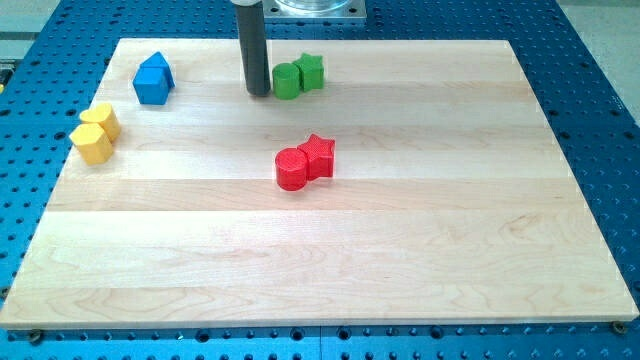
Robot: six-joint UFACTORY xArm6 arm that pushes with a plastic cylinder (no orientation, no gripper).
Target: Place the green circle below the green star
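Up top, my tip [259,93] stands just left of the green circle [287,81], which touches the green star [311,71]. Rod's upper end is cut off by the frame. No hand fitted; nothing grasped.

Lab or robotics test bench, not a home or shop; pale wooden board [330,250] of glued planks lies flat on a blue metal table [600,90] drilled with a regular grid of holes, the kind used for bolting down rigs; small fasteners show at the board's bottom edge; metal flange plate [315,8] at the view's top carries a dark rod [255,50] down to the board; only small coloured plastic blocks lie on the wood, e.g. blue block [153,80]; lighting even and bright, surfaces clean.
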